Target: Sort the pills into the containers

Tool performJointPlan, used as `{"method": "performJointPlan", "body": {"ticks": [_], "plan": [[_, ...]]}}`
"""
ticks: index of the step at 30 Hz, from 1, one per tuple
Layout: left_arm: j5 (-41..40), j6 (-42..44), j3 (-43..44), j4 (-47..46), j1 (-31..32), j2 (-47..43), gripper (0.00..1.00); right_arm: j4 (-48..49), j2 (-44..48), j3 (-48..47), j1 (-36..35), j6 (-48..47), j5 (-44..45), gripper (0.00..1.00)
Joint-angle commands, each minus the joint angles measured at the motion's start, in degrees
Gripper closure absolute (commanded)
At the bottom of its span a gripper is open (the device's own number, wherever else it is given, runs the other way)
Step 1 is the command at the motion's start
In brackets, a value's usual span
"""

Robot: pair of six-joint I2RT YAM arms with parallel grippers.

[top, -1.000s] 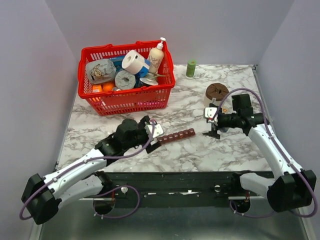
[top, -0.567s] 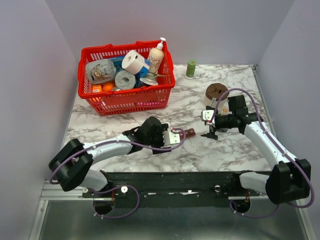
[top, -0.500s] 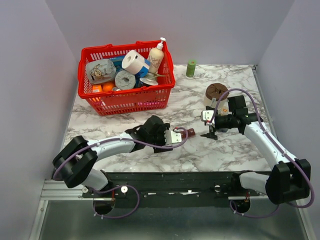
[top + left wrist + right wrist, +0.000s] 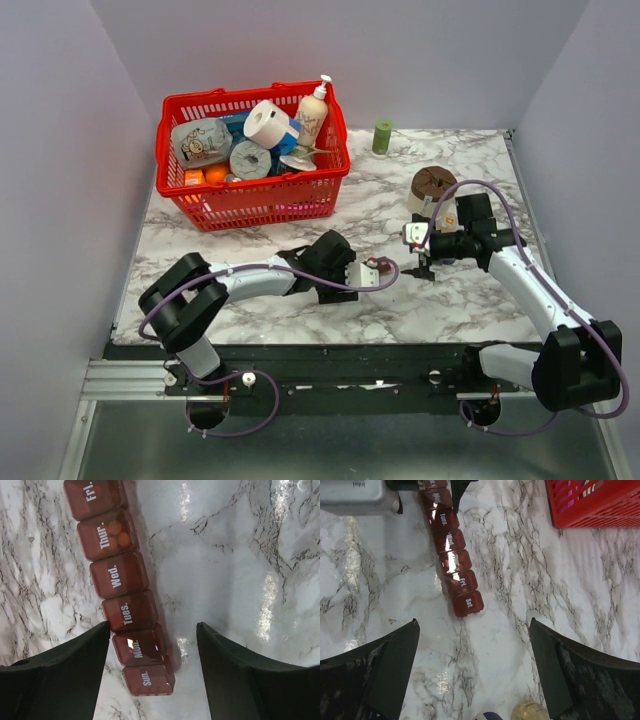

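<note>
The containers form a dark red-brown strip of day-labelled boxes lying flat on the marble, lids shut. Orange pills show through the "Thur." lid. My left gripper is open astride the "Mon." and "Sun." end; its left finger is close against the strip, while the right finger stands well off it. In the top view the left gripper covers most of the strip. My right gripper hangs open over bare marble just past the "Sat." end of the containers, holding nothing.
A red mesh basket full of groceries stands at the back left. A brown-lidded jar sits behind the right gripper, a small green bottle at the back. A yellowish bottle top lies beneath the right wrist.
The left arm has reached rightwards along the table until its gripper covers the strip's end, and its jaws have narrowed. The right gripper has barely shifted.
</note>
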State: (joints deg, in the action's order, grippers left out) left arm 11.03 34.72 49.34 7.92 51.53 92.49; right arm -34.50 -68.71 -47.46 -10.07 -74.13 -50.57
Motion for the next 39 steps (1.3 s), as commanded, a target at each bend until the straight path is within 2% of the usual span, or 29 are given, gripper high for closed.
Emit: {"method": "performJointPlan", "body": {"ticks": [1, 7, 9, 12, 13, 20, 32, 36, 39], "plan": [[-2.85, 0.35, 3.38, 3.05, 0.77, 3.05, 0.26, 1.28, 1.38, 0.88, 0.4, -0.4, -0.67, 0.0], [-4.08, 0.61, 4.8, 4.99, 1.12, 5.25, 0.37, 1.19, 1.65, 1.32, 1.63, -0.49, -0.85, 0.0], [-4.43, 0.44, 4.8, 4.82, 1.12, 5.34, 0.37, 1.19, 1.56, 1.41, 1.8, -0.4, -0.94, 0.0], [-5.14, -0.09, 4.36, 3.68, 1.12, 4.73, 0.33, 1.1, 1.3, 1.41, 2.15, -0.32, -1.11, 0.0], [-5.05, -0.09, 3.75, 2.81, 1.12, 4.28, 0.26, 1.02, 1.21, 1.41, 2.07, -0.32, -1.2, 0.0], [-3.3, -1.06, 3.3, 1.48, 1.12, 2.7, 0.25, 0.84, 1.12, 1.49, 2.15, -0.14, -1.9, 0.0], [-3.03, -2.46, 7.44, 4.91, 1.12, 7.18, 0.27, 0.58, 0.94, 1.32, 2.33, 0.12, -1.9, 0.0], [-3.2, -2.64, 8.14, 5.61, 1.12, 7.97, 0.3, 0.49, 0.86, 1.32, 2.33, 0.12, -1.99, 0.0], [-3.21, -2.64, 9.1, 6.84, 1.12, 8.76, 0.42, 0.4, 0.86, 1.32, 2.33, 0.12, -1.91, 0.0]]}}
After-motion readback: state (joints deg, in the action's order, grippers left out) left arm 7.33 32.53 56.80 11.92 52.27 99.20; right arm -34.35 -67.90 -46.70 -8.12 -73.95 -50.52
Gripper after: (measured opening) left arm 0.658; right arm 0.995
